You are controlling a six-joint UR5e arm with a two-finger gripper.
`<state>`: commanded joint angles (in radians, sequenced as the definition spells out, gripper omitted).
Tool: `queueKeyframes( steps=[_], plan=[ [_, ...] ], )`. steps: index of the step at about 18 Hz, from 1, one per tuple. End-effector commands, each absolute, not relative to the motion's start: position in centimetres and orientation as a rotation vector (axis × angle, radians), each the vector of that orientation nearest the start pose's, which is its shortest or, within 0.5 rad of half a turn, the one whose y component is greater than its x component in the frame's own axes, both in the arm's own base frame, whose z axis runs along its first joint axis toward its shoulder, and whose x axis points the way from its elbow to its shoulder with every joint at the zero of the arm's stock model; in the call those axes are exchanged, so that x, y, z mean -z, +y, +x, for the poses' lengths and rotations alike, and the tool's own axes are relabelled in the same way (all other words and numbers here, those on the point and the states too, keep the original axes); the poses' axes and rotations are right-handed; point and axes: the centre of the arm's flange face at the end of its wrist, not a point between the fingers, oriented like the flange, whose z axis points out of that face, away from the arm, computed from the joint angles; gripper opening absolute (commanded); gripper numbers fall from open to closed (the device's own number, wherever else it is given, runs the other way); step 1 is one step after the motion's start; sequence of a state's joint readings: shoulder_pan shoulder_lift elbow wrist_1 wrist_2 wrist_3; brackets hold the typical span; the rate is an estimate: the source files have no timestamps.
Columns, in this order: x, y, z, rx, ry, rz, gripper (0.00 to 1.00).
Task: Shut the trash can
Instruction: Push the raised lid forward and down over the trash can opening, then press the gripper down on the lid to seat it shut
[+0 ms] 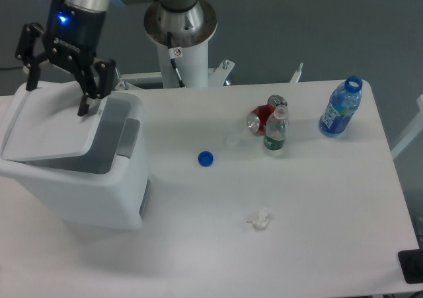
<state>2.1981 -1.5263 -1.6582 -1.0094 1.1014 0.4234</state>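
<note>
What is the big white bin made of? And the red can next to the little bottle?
The trash can looks like white plastic: smooth, matte, with rounded moulded corners and a grey tab on the front. The red can seems to be thin metal, since its silvery top shines. It lies beside the small bottle, which looks like clear plastic.

Open surface [317, 199] right of trash can [79, 179]; obstacles: blue cap [205, 158], can-and-bottle cluster [269, 123], blue bottle [340, 108], crumpled scrap [259, 219].
</note>
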Motion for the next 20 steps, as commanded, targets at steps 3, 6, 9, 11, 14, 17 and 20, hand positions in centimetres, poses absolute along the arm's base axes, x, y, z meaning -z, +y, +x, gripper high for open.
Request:
queueKeyframes(
  steps=[3,6,9,11,14,17,20],
  plan=[
    [-53.5,51.5,-15.8,0.186,-0.101,-2.475,1.00],
    [-53.1,51.6,-16.3,0.187,-0.105,-2.480,1.00],
    [-52.5,51.7,-16.4,0.196,-0.111,-2.489,1.00],
    [-52.1,51.6,-16.4,0.198,-0.108,-2.494,1.00],
    [-52.0,51.6,-16.5,0.196,-0.103,-2.496,1.00],
    [-51.6,51.5,-16.9,0.196,-0.107,-2.500,1.00],
    [-50.5,51.8,-17.8,0.204,-0.111,-2.516,1.00]
  ],
)
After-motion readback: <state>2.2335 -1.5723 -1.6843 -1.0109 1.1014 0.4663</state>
